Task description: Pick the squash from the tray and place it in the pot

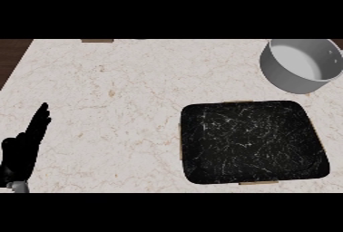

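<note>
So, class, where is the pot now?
In the head view, the grey pot stands at the far right of the counter, just beyond the black tray, not touching it.

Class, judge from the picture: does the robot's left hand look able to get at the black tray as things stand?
Probably yes. The left hand rests open at the lower left, and nothing stands on the counter between it and the tray to its right, so the way looks free.
</note>
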